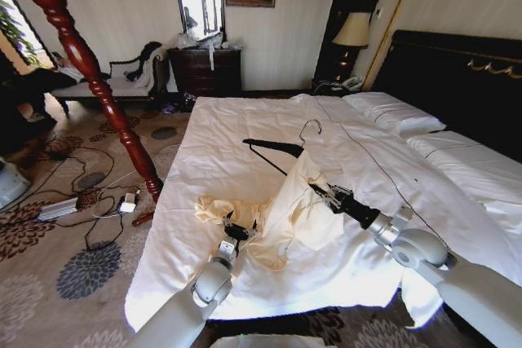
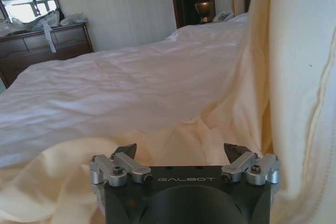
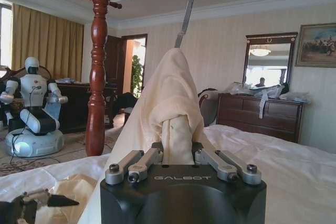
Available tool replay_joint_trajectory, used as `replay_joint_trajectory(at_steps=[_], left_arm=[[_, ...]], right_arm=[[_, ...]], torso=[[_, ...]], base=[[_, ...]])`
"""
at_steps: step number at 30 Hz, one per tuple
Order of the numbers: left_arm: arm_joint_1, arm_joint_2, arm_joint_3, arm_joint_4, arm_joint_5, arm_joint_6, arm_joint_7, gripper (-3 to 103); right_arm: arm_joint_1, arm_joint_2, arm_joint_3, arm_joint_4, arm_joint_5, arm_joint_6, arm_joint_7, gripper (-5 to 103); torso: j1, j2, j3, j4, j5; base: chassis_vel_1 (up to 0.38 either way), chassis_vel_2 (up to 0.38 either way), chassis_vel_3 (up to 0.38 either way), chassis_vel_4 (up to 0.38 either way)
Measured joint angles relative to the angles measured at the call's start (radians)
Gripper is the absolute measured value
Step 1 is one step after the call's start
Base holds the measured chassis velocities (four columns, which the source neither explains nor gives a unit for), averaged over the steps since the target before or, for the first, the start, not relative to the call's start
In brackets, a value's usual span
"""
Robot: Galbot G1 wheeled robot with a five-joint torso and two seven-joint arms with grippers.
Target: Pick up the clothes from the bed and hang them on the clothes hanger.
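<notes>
My right gripper (image 3: pixel 177 157) is clamping the clothes (image 1: pixel 298 201) draped over the clothes hanger (image 1: pixel 277 148), its hook pointing up beyond my fingertips. My left gripper (image 2: pixel 184 157) is open, moving just above fabric on the bed (image 1: pixel 245 132).

Bed (image 1: pixel 245 160), white duvet, fills frame centre. Cream clothes (image 1: pixel 281 213) heaped lower centre; black clothes hanger (image 1: pixel 277 148) above them; pillows (image 1: pixel 400 116) upper right.
</notes>
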Motion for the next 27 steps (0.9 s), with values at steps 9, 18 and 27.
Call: replay_joint_trajectory(at_steps=[9,18,27], left_arm=[[-0.029,-0.052,0.072,0.085,0.023,0.007,0.002,66],[-0.045,-0.08,0.085,0.122,0.011,0.015,-0.01,64],[-0.045,-0.082,0.063,0.115,-0.002,0.006,-0.012,42]], right_arm=[[-0.004,-0.002,0.007,0.006,0.0,0.0,0.0,20],[-0.009,-0.001,0.01,0.009,0.0,0.0,0.001,20],[-0.007,0.001,0.007,0.005,0.0,0.0,0.002,20]], torso=[[0.0,0.0,0.0,-0.0001,0.0],[0.0,0.0,0.0,-0.0001,0.0001],[0.0,0.0,0.0,-0.0001,0.0001]], base=[[0.0,0.0,0.0,0.0],[0.0,0.0,0.0,0.0],[0.0,0.0,0.0,0.0]])
